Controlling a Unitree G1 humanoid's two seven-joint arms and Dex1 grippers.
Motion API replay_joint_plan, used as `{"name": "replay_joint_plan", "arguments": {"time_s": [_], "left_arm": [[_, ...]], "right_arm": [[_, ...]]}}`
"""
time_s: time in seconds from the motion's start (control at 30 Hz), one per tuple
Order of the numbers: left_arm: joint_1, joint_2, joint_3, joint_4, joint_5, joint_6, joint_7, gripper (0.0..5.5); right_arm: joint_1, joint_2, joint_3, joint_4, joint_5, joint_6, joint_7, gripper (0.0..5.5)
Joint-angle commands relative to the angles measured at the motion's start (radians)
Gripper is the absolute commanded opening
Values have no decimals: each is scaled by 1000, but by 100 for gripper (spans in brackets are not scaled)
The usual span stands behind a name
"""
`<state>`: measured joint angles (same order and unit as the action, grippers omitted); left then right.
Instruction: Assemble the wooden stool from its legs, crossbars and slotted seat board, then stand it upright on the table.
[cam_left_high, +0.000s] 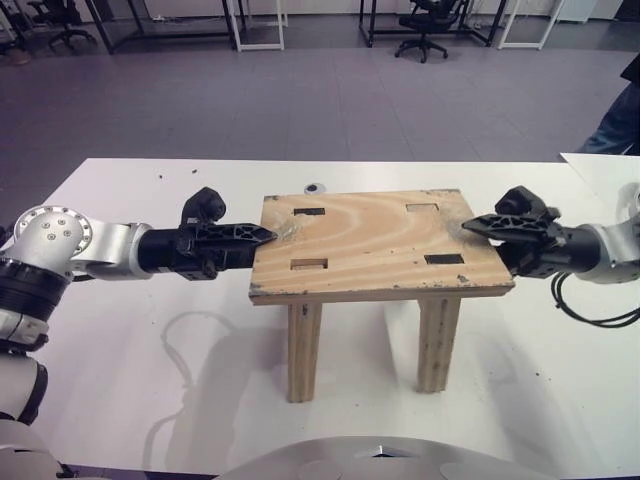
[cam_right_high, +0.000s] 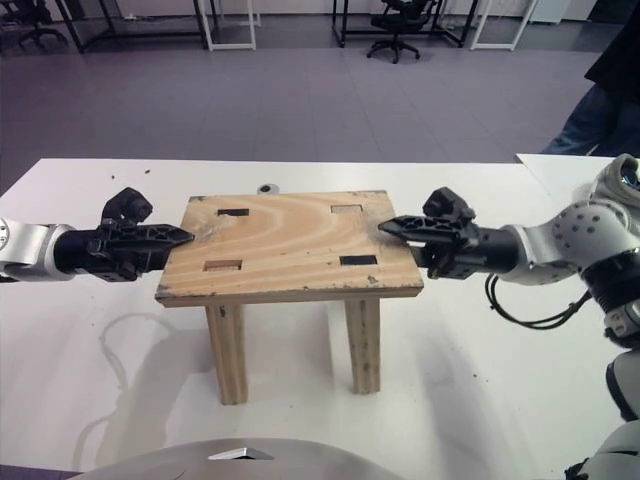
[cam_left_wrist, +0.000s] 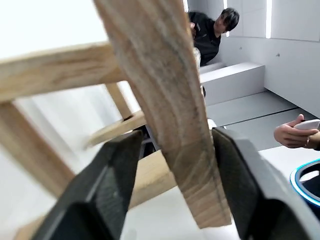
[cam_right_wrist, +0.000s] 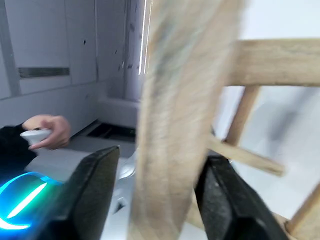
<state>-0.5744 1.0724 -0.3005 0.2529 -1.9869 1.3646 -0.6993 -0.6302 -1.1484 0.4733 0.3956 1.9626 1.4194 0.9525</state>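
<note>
The stool is seen assembled and upright near the middle of the white desk (cam_left_high: 120, 350), with its seat board (cam_left_high: 370, 240) on top and two front legs (cam_left_high: 304, 350) set down towards the desk surface. Four rectangular slots are cut into the seat board, one near each corner. The left tool (cam_left_high: 268, 236) is held level at the board's left edge, near the middle of that edge, and it is slack around the board. In the left wrist view the board's edge is seen between the two dark fingers (cam_left_wrist: 100, 190), one at each face. The right tool (cam_left_high: 468, 228) is placed at the opposite, right edge of the board, also near the middle of the edge and at the same height, with the board's edge running through it. It is not clamped on the wood, just slack around it. A crossbar (cam_right_wrist: 280, 62) joining the legs under the seat is seen in the right wrist view. A small round object (cam_left_high: 317, 187) lies on the desk just behind the stool.
</note>
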Motion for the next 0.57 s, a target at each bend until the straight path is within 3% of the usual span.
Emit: {"name": "replay_joint_plan", "arguments": {"time_s": [0.03,0.17,0.23,0.27,0.37,0.43,0.5,0.57], "left_arm": [[134,-23,194,-22,15,-15,138,327],[283,-2,439,-68,26,-103,246,395],[337,-19,580,-96,169,-236,247,430],[378,-43,620,-120,292,-330,226,434],[475,-193,589,-168,763,-747,317,434],[537,-309,526,-199,1028,-969,420,434],[577,-389,465,-197,1217,-1102,498,434],[586,-447,461,-175,1290,-1155,543,434]], "right_arm": [[200,80,-322,-80,10,-56,-200,328],[454,280,-738,-237,10,-231,-467,408],[526,356,-867,-314,-18,-420,-603,448],[536,401,-889,-341,-137,-524,-626,452],[466,514,-731,-260,-733,-936,-660,452],[384,585,-557,-94,-1086,-1179,-667,452],[324,627,-438,15,-1320,-1327,-653,452],[272,662,-422,93,-1405,-1401,-641,452]]}}
